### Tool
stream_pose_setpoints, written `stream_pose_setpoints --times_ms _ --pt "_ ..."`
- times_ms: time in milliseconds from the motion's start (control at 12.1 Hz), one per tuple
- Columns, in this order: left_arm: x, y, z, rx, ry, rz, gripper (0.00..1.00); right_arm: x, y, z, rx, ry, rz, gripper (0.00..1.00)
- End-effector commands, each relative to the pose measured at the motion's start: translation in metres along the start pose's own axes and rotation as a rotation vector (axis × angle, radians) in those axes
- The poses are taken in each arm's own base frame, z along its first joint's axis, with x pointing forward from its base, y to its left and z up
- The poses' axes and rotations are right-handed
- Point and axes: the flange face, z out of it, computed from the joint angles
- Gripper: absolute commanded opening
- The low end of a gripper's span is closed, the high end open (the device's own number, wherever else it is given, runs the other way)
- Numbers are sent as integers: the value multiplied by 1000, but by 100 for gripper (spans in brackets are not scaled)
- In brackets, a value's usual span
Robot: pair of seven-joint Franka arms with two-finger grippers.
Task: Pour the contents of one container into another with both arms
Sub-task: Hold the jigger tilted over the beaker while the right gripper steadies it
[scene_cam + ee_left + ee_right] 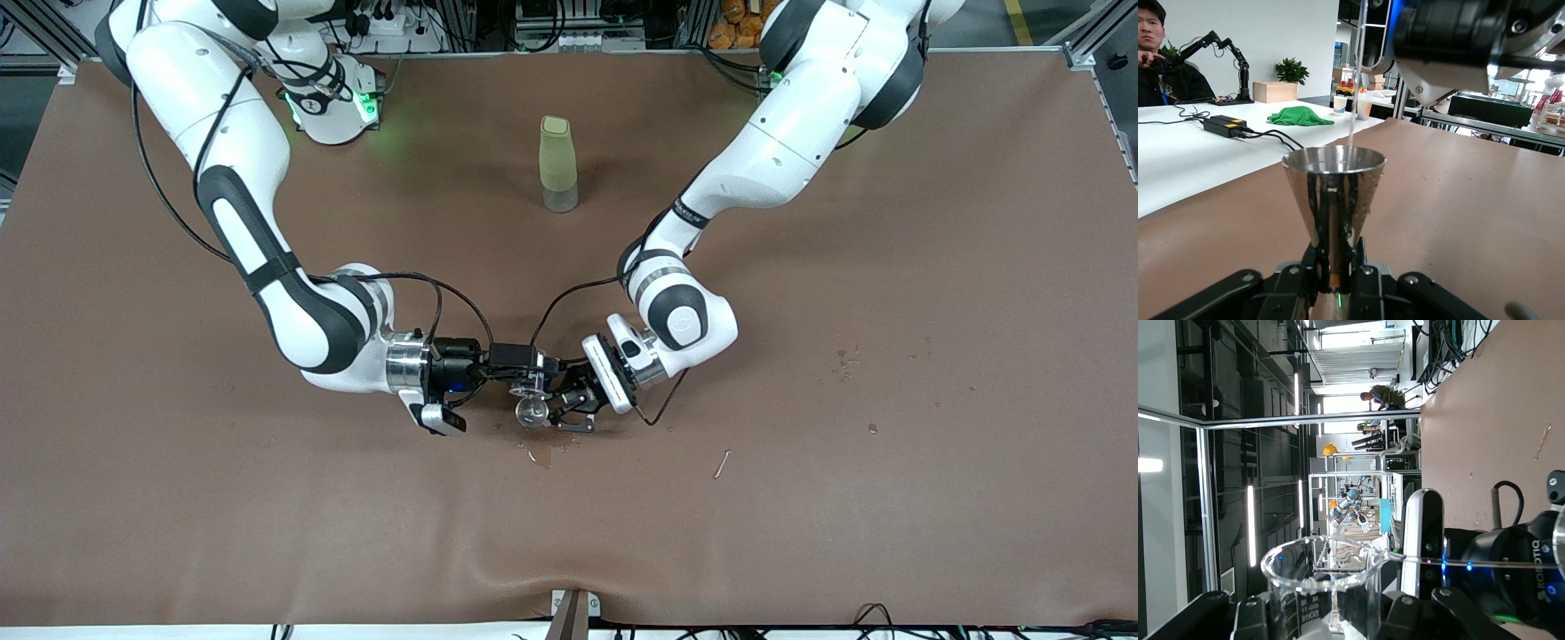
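Over mid-table, right gripper (520, 378) pinches tipped glass beaker (1321, 587), left gripper (569, 411) pinches steel cone (1333, 193)

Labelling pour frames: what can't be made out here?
- Front view: clear glass beaker is tiny, crowded by both tools; liquid level unreadable.
- Left wrist view: shiny steel cone-shaped measuring cup shows only its outside; contents hidden by its wall.
- Right wrist view: beaker's base is cut off by the frame edge.

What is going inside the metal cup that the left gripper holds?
A thin stream of liquid falls into the metal cup. The cup's inside and its level are hidden by the rim.
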Motion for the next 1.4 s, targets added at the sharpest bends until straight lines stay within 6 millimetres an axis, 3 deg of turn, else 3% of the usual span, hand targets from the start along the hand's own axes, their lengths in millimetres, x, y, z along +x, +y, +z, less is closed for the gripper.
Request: stream_pose_setpoints --times_ms 0,1322 --pt "0 2 3 21 15 -27 0 -4 -6 -5 -10 31 41 0" --pt "-2 5 3 26 15 -34 0 -2 -34 -2 -5 44 321 0"
